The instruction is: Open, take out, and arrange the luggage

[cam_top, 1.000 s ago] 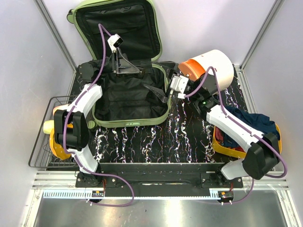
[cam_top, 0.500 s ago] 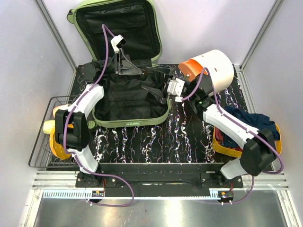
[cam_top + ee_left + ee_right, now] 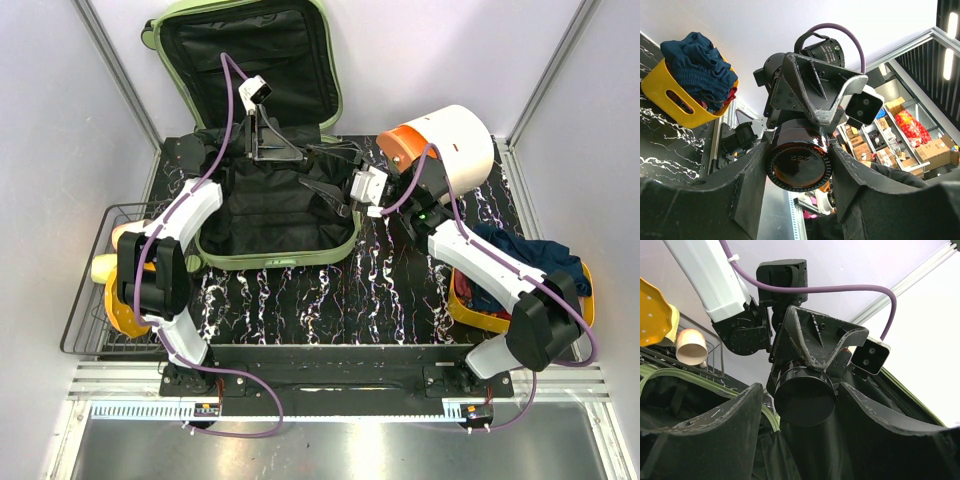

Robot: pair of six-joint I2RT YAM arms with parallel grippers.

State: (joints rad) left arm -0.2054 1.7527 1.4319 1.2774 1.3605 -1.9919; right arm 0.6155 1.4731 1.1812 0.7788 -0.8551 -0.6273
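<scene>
The pale-green luggage (image 3: 282, 260) lies open at the back left, its lid (image 3: 336, 85) upright and black lining showing. Over its right half my left gripper (image 3: 797, 151) is shut on the ribbed base of a dark brown bottle (image 3: 799, 169). My right gripper (image 3: 800, 390) faces it from the other side, and the bottle's black end (image 3: 804, 401) sits between its fingers. A narrow gap shows at the left finger (image 3: 730, 415), so these jaws are open. From above, the left gripper (image 3: 305, 158) and right gripper (image 3: 336, 192) nearly meet; the bottle is hard to make out there.
A white drum with an orange end (image 3: 455, 145) lies at the back right. A yellow tray (image 3: 462, 305) with blue clothes (image 3: 530, 260) stands behind my right arm. A wire basket (image 3: 85, 300) with yellow dishes and a cup sits at the left edge.
My right gripper has moved slightly left at the luggage's right edge and narrowed its jaws around the bottle's end. The left gripper has shifted slightly, still holding the bottle.
</scene>
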